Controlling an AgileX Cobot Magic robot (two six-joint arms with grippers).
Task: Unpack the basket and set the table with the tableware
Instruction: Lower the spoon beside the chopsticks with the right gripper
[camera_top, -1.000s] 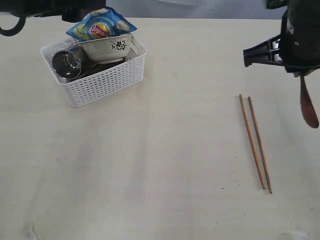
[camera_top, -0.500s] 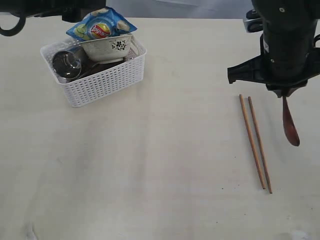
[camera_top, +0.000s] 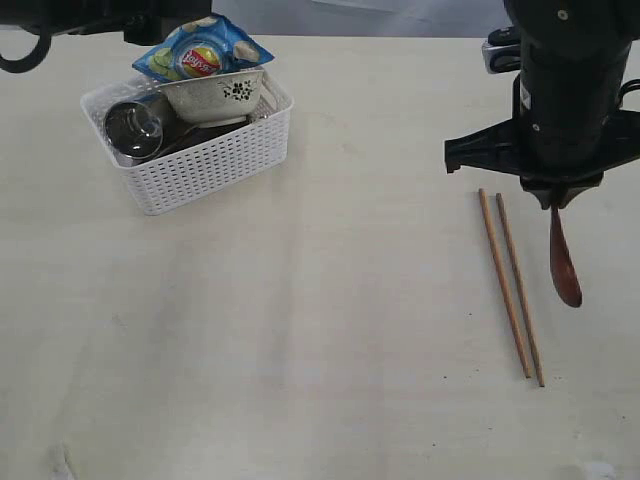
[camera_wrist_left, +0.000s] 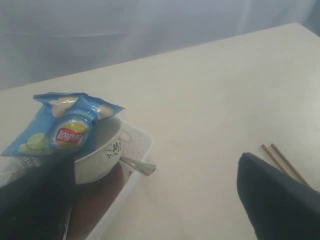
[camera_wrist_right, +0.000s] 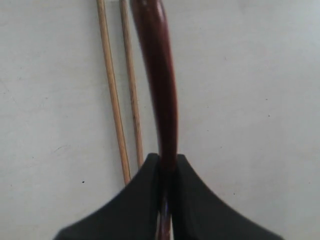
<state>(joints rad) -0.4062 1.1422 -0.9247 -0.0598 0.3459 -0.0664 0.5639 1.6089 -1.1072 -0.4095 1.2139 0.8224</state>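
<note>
Since a second ago the right gripper (camera_top: 553, 198) has swung in from the table edge toward the chopsticks (camera_top: 510, 285), carrying the spoon (camera_top: 563, 262) with it. The basket (camera_top: 200, 165) and its load have not shifted.

Right fingers are clamped tight on the handle of the dark red spoon (camera_wrist_right: 157, 75), with the right gripper (camera_wrist_right: 167, 161) pinching it from both sides. The spoon hangs out past the fingertips, bowl end farthest from them. Can't tell whether its tip touches the table (camera_top: 300, 320).

The two brown chopsticks (camera_wrist_right: 122, 90) lie flat and almost parallel just beside the right fingers, on the basket-facing side. They run alongside the spoon, close to it but not touching.

The left gripper (camera_wrist_left: 157, 165) is spread wide and holds nothing, and its dark fingers (camera_wrist_left: 280, 200) frame the wrist view. The basket sits under and between them, well apart from the right fingers.

Still in the basket:
- The cream floral bowl (camera_top: 215, 95), tilted.
- The blue chip bag (camera_top: 200, 52), resting on the bowl's rim.
- The steel cup (camera_top: 135, 128), on its side with the mouth outward.

The left wrist view also shows a silver utensil handle (camera_wrist_left: 137, 166) poking out from under the bowl and a reddish-brown plate (camera_wrist_left: 95, 200) below it.
</note>
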